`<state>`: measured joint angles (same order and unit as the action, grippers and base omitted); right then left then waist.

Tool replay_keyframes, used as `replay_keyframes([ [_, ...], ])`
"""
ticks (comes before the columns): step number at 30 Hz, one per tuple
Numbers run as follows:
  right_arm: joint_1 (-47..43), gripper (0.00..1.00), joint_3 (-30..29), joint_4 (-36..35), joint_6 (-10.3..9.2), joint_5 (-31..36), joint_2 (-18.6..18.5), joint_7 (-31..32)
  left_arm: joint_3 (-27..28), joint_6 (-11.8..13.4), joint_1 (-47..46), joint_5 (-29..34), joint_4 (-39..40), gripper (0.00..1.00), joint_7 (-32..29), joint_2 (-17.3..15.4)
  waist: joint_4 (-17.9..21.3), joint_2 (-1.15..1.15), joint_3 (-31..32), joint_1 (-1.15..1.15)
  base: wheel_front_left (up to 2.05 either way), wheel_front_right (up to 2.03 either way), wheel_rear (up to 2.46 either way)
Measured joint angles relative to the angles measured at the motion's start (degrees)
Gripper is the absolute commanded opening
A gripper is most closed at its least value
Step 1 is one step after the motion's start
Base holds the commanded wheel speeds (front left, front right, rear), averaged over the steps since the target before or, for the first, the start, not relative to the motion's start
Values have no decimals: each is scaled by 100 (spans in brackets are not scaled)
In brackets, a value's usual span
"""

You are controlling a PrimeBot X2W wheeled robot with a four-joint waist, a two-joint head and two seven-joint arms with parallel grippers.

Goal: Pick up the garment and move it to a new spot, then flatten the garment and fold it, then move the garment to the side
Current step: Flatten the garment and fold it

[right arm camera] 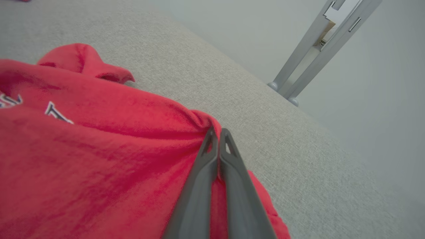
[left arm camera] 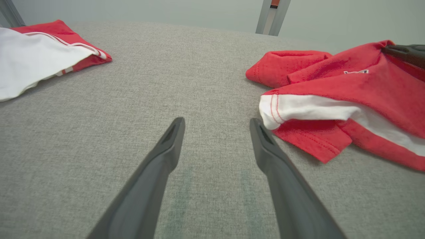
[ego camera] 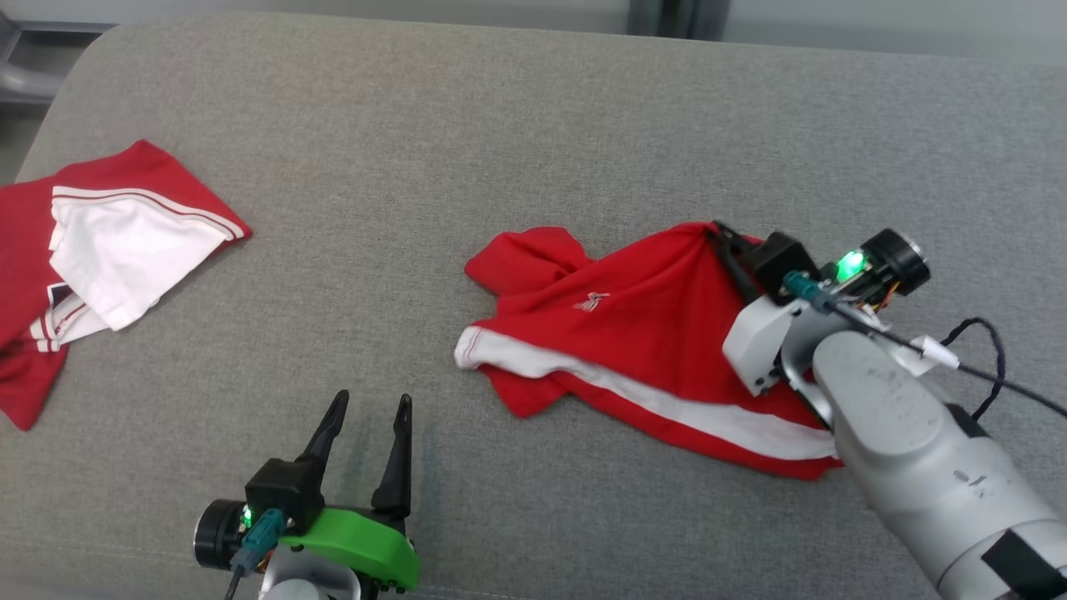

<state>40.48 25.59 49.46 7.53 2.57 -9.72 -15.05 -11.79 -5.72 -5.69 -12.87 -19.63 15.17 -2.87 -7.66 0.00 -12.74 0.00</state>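
Pinching 1 of 2 red garments [ego camera: 650,333] [ego camera: 142,171]: right jaws.

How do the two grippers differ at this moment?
The left gripper is open and empty, over bare grey cushion; the right gripper is shut on a fold of the red shirt. The left gripper has a green mount; the right gripper has a white mount. Both have long dark fingers.

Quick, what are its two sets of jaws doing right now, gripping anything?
Left gripper: jaws open, holding nothing.
Right gripper: jaws shut on the red garment.
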Motion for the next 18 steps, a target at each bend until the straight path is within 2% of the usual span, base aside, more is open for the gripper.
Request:
replay_keyframes([
  [9,1065,0,-784,705,1,639,-433,145,-475,-13,-453,-132,62,100,0,0,-458,0,-439,0,0,0,0],
  [10,1152,55,-912,777,1,756,-487,211,-510,-4,-486,-149,63,100,0,0,-507,0,-503,0,0,0,0],
  [11,1208,100,-1069,836,1,859,-552,269,-533,25,-520,-172,64,100,0,0,-557,0,-567,0,0,0,0],
  [15,1270,100,-1790,768,1,1095,-570,165,-564,92,-586,-205,71,100,0,0,-697,0,-766,0,0,0,0],
  [18,1181,100,-2339,445,1,1161,-312,31,-497,135,-607,-200,74,100,0,1,-712,0,-843,0,0,0,0],
])
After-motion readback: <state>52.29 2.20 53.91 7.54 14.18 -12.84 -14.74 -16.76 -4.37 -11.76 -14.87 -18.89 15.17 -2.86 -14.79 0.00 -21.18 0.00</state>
